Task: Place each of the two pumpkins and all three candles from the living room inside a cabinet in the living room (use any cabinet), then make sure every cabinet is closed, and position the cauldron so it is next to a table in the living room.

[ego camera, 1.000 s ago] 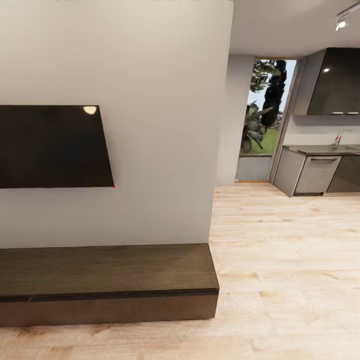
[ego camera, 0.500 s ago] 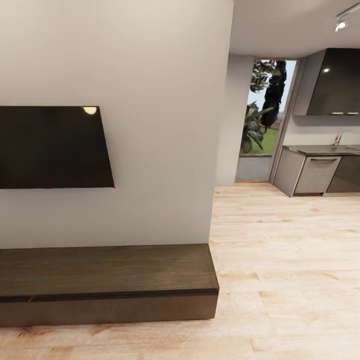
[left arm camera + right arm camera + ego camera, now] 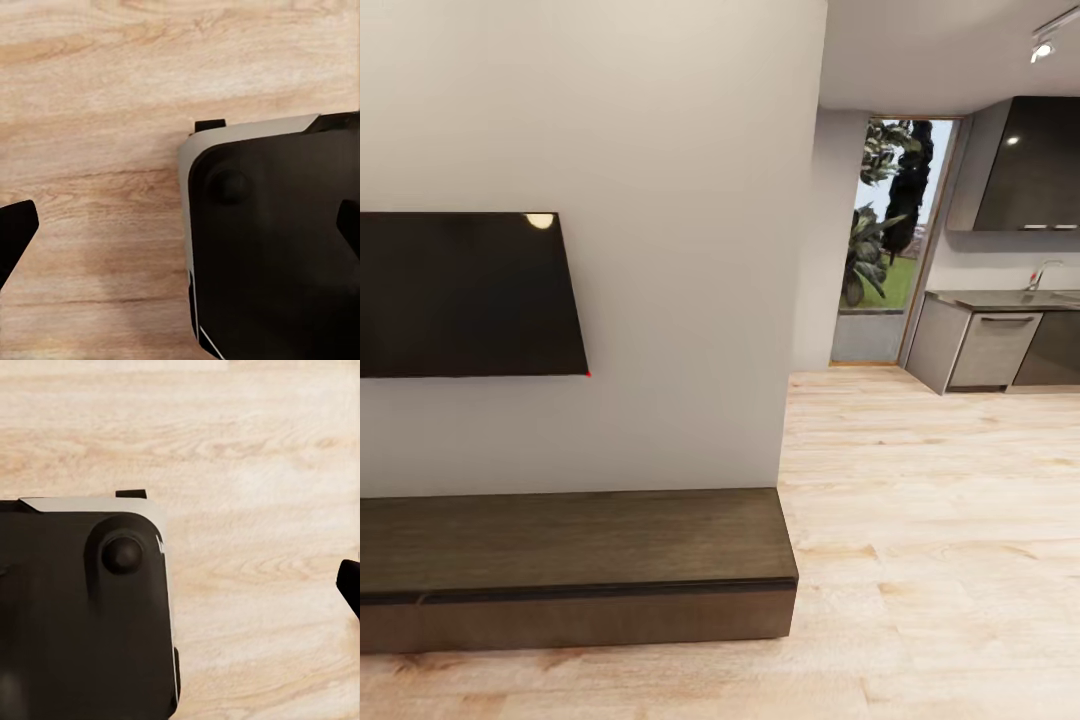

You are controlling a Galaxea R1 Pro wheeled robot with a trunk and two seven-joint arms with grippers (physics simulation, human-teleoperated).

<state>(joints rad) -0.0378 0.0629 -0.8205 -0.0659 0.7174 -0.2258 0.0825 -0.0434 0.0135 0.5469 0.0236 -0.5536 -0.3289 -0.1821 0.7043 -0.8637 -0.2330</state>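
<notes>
The cabinet point(image 3: 575, 565), long, low and dark brown, stands against the white wall under a wall-mounted TV point(image 3: 465, 295), and its fronts look flush and shut. The pumpkins, candles, cauldron and table are out of view. In the left wrist view my left gripper point(image 3: 180, 232) hangs open over the wood floor and my own dark base, with one black fingertip point(image 3: 15, 234) at each side edge. In the right wrist view my right gripper point(image 3: 180, 585) is also spread wide with nothing in it, one fingertip point(image 3: 349, 585) showing at the edge.
Pale wood floor point(image 3: 930, 520) runs to the right of the cabinet and back to a kitchen with grey units point(image 3: 990, 345) and a tall window point(image 3: 890, 235). The wall's corner point(image 3: 805, 300) ends just above the cabinet's right end.
</notes>
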